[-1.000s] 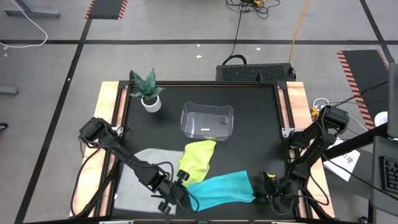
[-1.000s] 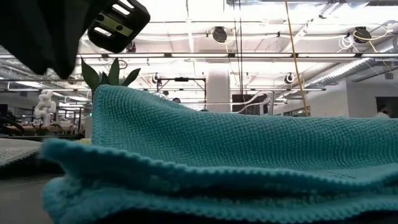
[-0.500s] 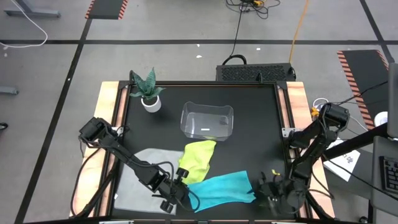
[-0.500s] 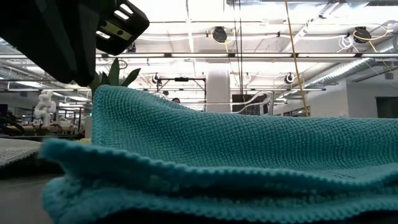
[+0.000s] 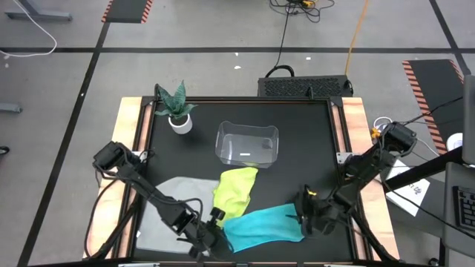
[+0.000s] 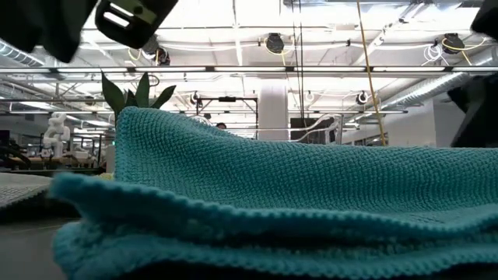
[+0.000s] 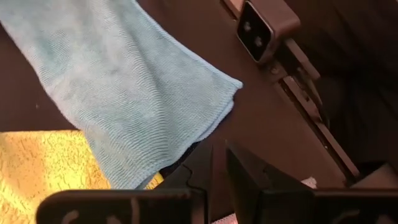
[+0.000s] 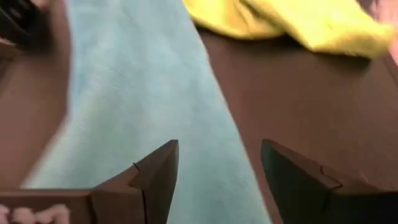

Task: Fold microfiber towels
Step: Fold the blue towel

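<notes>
A teal towel (image 5: 263,225) (image 6: 272,194) lies in layers near the table's front edge. Its left end rests on the near end of a yellow-green towel (image 5: 236,188) (image 8: 298,22). A light grey towel (image 5: 163,215) lies flat at the front left. My left gripper (image 5: 214,236) (image 7: 219,158) is shut just off the teal towel's left end (image 7: 186,134), with bare table between them. My right gripper (image 5: 306,213) (image 8: 217,162) hangs open over the teal towel's right end (image 8: 186,124), with nothing between its fingers.
A clear plastic bin (image 5: 247,144) stands at the table's middle, and a potted plant (image 5: 177,111) at the far left. Wooden rails run along the table's left and right edges (image 5: 355,126). A camera block (image 7: 261,28) sits at the front edge beyond the left gripper.
My right gripper has moved from the table's front right corner toward the left and far edges, and now hangs over the teal towel's right end. The towels lie as before.
</notes>
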You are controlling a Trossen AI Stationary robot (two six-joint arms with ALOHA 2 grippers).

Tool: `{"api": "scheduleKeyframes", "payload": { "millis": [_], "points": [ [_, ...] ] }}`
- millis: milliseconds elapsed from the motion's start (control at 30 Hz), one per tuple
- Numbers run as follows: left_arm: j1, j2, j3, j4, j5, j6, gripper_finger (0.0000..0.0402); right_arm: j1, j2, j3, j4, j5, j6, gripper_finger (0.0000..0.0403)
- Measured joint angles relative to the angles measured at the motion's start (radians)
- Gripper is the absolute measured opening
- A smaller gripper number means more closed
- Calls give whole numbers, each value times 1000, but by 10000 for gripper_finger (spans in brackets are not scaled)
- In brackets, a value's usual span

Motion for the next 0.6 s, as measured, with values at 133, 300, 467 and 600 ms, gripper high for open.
{"api": "scheduleKeyframes", "payload": {
  "millis": [133,300,467,600],
  "points": [
    [-7,0,0,-15,0,20,47,-30,0,0,-85,-58,60,216],
    [-5,0,0,-28,-1,24,47,-60,0,0,-138,-163,117,199],
    [-5,0,0,-34,-2,26,47,-84,0,0,-197,-163,153,127],
    [-5,0,0,-35,-2,22,47,-102,-2,2,-284,-163,223,24]
  ]
}}
